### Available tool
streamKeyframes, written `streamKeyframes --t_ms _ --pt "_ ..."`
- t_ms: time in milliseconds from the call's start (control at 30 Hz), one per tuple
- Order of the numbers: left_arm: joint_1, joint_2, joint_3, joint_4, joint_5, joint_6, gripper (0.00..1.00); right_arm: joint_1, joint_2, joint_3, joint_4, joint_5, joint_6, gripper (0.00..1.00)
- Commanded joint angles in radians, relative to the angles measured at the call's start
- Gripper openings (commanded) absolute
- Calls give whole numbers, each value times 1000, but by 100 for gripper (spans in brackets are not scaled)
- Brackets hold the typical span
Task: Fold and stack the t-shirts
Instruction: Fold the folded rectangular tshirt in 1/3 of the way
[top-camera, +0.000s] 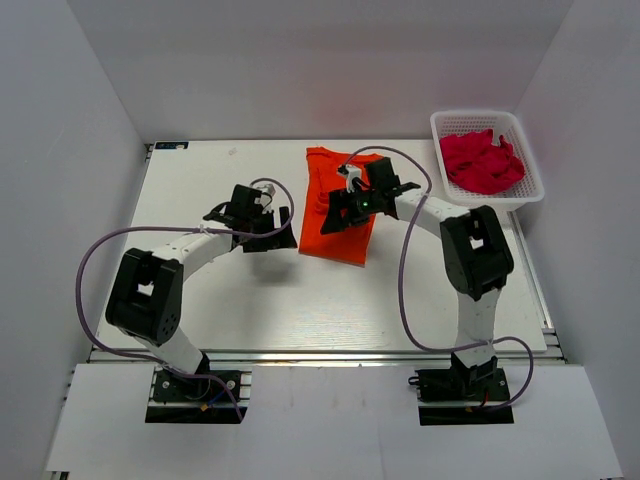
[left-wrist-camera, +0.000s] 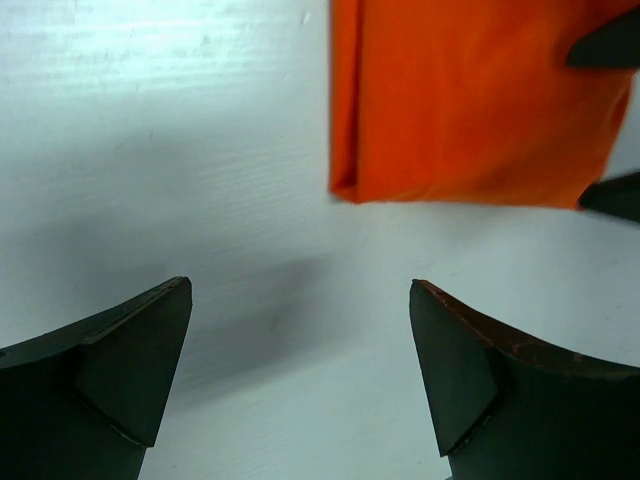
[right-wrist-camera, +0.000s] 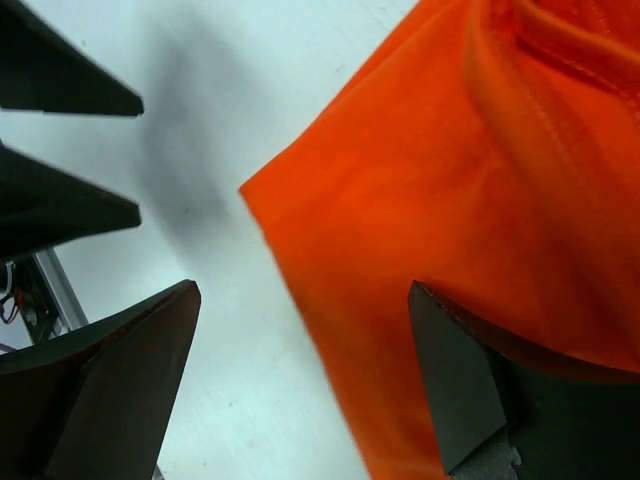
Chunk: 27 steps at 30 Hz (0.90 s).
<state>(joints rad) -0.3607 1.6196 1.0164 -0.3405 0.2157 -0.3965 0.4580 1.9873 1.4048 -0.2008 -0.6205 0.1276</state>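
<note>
An orange t-shirt (top-camera: 338, 210) lies folded into a long strip on the middle of the white table (top-camera: 220, 300). My left gripper (top-camera: 280, 228) is open and empty over bare table just left of the shirt's near corner; in the left wrist view (left-wrist-camera: 300, 380) the shirt (left-wrist-camera: 470, 100) lies ahead of it. My right gripper (top-camera: 335, 215) is open low over the shirt's near edge. In the right wrist view (right-wrist-camera: 305, 390) one finger is over the shirt (right-wrist-camera: 450, 200) and the other over the table. Crumpled pink t-shirts (top-camera: 482, 162) fill a basket.
A white mesh basket (top-camera: 527, 140) stands at the back right corner. Grey walls close in the table on the left, back and right. The left gripper's fingers (right-wrist-camera: 60, 205) show at the upper left of the right wrist view, close by.
</note>
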Motion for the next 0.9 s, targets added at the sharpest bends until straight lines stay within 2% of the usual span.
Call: streamKeyframes --t_ms 0,133,267,600,700,867 --pt "3 -75 -39 -11 -1 28 100 -31 59 107 109 -39 27 90" --pt "3 -75 -50 -11 31 28 100 -61 163 172 182 -77 67 90" --pt "3 -75 -50 -11 42 28 100 -104 252 214 309 -225 119 90" --pt "3 -53 -41 -20 42 38 100 -150 415 213 431 -269 224 90" --pt "3 -34 -30 -29 63 38 100 -142 403 262 371 -283 199 90" --pt "-6 14 11 17 85 47 100 -131 208 284 236 -207 75 90"
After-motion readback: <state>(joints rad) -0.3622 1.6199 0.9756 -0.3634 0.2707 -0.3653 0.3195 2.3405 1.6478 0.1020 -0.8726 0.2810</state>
